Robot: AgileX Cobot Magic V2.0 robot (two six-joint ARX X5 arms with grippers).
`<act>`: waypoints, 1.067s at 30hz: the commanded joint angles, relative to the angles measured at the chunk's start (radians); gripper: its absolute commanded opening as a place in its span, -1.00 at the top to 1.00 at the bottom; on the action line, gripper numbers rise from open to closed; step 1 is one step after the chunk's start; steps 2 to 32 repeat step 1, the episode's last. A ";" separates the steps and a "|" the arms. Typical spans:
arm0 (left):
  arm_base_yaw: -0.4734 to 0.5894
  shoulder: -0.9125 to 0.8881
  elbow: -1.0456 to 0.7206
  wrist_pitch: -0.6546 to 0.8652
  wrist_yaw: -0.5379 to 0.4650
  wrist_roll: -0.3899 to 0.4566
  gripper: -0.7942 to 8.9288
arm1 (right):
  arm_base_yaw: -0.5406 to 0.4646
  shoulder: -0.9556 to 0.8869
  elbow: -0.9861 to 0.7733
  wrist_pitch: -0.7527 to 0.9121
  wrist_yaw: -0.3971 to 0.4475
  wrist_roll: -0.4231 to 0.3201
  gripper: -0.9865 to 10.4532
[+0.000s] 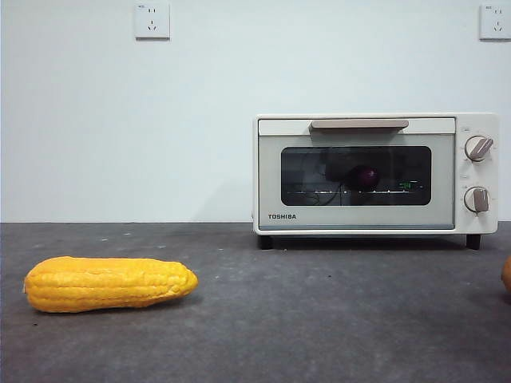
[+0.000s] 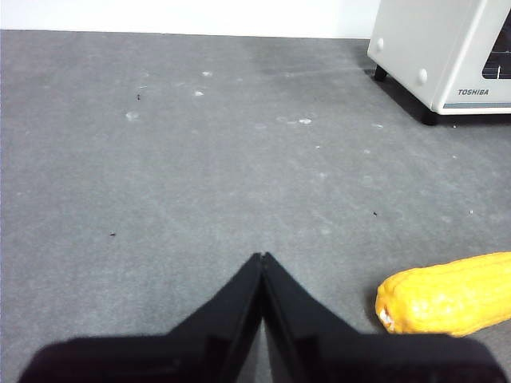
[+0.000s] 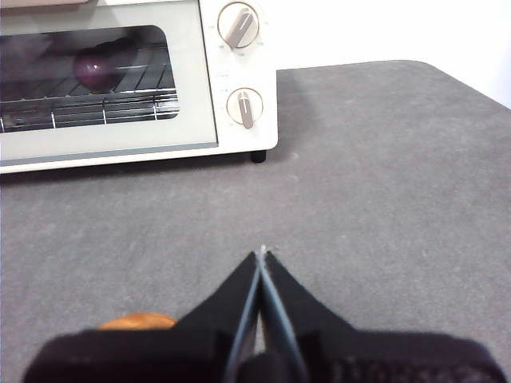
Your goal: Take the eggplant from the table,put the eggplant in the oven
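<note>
The cream-white oven (image 1: pixel 275 183) stands at the back right of the table (image 1: pixel 319 319) with its glass door closed. Through the glass a dark-purple eggplant (image 1: pixel 367 177) lies on the wire rack, and the right wrist view shows the eggplant (image 3: pixel 94 68) there too. My left gripper (image 2: pixel 262 257) hovers over bare table, shut with nothing in it, off to the side of the oven (image 2: pixel 435 56). My right gripper (image 3: pixel 262 254) is also shut and empty, a short way in front of the oven (image 3: pixel 204 96) near its knobs. Neither arm shows in the front view.
A yellow corn cob (image 1: pixel 110 283) lies at the front left of the table, close beside the left gripper (image 2: pixel 447 294). An orange object (image 1: pixel 507 275) peeks in at the right edge, just by the right gripper's base (image 3: pixel 136 321).
</note>
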 commanded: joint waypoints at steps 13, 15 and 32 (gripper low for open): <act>0.003 0.000 -0.008 0.006 0.000 -0.004 0.84 | 0.000 -0.002 -0.012 0.009 -0.003 0.008 0.83; 0.003 0.000 -0.008 0.006 0.000 -0.004 0.84 | 0.000 -0.002 -0.012 0.009 -0.003 0.008 0.83; 0.003 0.000 -0.008 0.006 0.000 -0.004 0.84 | 0.000 -0.002 -0.012 0.009 -0.003 0.008 0.83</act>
